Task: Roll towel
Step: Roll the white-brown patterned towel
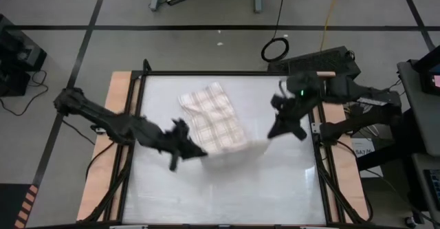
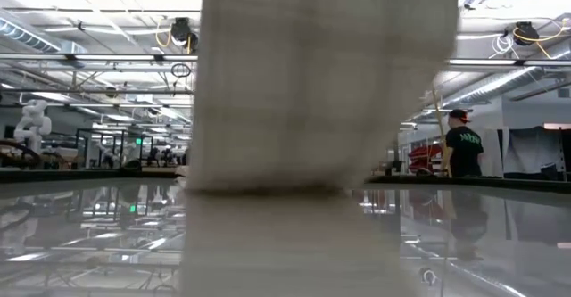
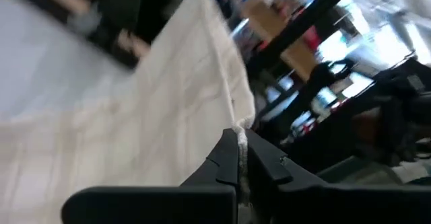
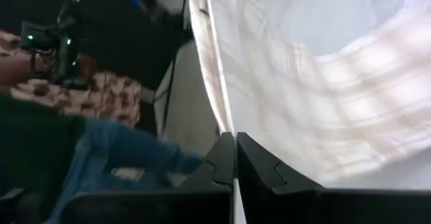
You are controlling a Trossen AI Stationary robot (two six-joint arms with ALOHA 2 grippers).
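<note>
Looking down, the towel [image 1: 212,122] lies mid-table, bare glass ahead; left gripper [image 1: 194,148] and right gripper [image 1: 275,129] pinch its near corners. Low view: towel [image 2: 321,83] hangs, blocking the centre. Wrist views: closed fingers [image 3: 229,158] [image 4: 225,158] clamp the towel's edge.

— What sort of place is this?
— A robotics lab or industrial hall. Past the hanging towel and across the glossy table [image 2: 89,235] there are exposed ceiling ducts [image 2: 526,31] and strip lights.
— Anything else?
— A white humanoid robot [image 2: 33,123] stands far back among other rigs, a person [image 2: 464,144] stands off to the other side, and black tape lines [image 1: 206,27] mark the floor.
</note>
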